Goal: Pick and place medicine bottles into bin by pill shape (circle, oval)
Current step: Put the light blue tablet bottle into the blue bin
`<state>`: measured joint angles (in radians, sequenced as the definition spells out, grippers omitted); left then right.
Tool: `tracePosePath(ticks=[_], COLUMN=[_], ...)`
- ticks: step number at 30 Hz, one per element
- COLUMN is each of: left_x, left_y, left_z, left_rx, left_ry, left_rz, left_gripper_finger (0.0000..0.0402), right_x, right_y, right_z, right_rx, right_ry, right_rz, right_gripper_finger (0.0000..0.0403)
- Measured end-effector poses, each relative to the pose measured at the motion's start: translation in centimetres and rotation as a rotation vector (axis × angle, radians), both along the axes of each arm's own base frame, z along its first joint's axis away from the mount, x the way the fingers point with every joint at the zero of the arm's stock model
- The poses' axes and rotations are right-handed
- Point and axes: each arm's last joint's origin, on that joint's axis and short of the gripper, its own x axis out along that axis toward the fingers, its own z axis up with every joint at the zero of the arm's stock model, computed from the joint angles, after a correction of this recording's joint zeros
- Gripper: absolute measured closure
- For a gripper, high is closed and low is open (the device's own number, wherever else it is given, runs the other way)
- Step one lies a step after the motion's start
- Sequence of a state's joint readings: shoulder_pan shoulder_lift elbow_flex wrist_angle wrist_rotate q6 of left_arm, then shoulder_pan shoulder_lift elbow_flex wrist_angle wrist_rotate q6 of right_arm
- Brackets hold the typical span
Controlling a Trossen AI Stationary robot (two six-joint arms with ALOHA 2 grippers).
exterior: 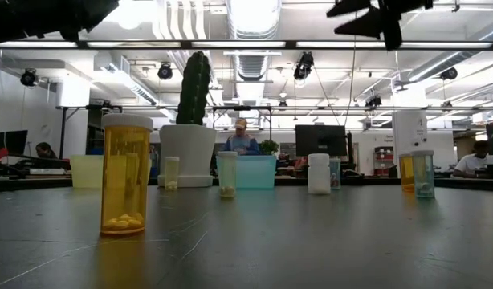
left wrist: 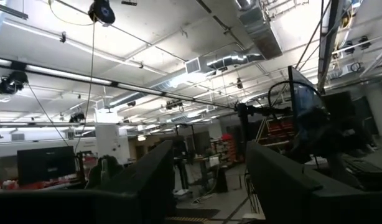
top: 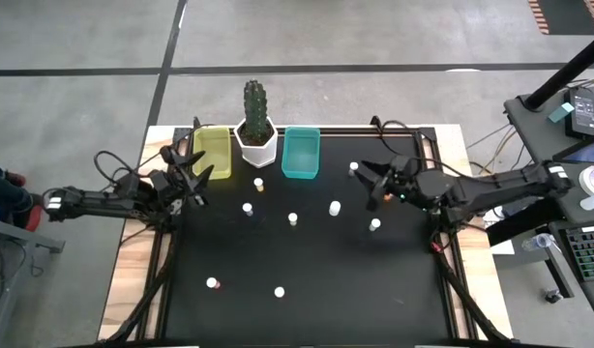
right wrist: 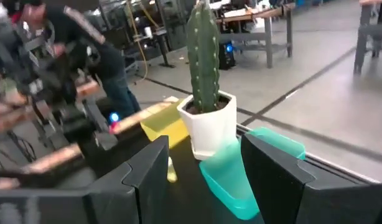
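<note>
Two open, empty robot hands: left hand (top: 193,180) just beside yellow bin (top: 212,152), right hand (top: 375,181) near teal bin (top: 301,153). Potted cactus (top: 256,126) between bins. Medicine bottles (top: 293,219) scattered upright across black table (top: 307,309) between both hands, pills visible inside.

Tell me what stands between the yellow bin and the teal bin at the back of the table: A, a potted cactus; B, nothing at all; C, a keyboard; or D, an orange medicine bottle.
A: the high view shows a cactus in a white pot between the yellow bin and the teal bin.
</note>
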<state>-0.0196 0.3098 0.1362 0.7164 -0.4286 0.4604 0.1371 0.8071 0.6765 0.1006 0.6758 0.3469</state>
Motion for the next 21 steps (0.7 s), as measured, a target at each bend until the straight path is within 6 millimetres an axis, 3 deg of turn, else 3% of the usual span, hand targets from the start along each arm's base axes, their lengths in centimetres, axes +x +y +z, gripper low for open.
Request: tracePosePath(ticks=[6,12,21], left_x=[0.0,-0.7,-1.3], left_y=[0.0,0.0,0.0], left_z=[-1.0,0.1,0.4], left_rx=[0.003,0.012,0.010], left_ry=[0.022,-0.089,-0.136], left_rz=[0.002,0.009,0.008], left_gripper_finger=[0.0214,0.0214,0.0214], right_x=[2.2,4.3,7.6], right_y=[0.3,0.1,-2.3], right_z=[0.8,2.4,4.0], right_rx=[0.063,0.069,0.099], right_ry=[0.078,0.097,0.230], right_rz=[-0.020,-0.043,-0.133], right_gripper_finger=[0.0209,0.0209,0.0209])
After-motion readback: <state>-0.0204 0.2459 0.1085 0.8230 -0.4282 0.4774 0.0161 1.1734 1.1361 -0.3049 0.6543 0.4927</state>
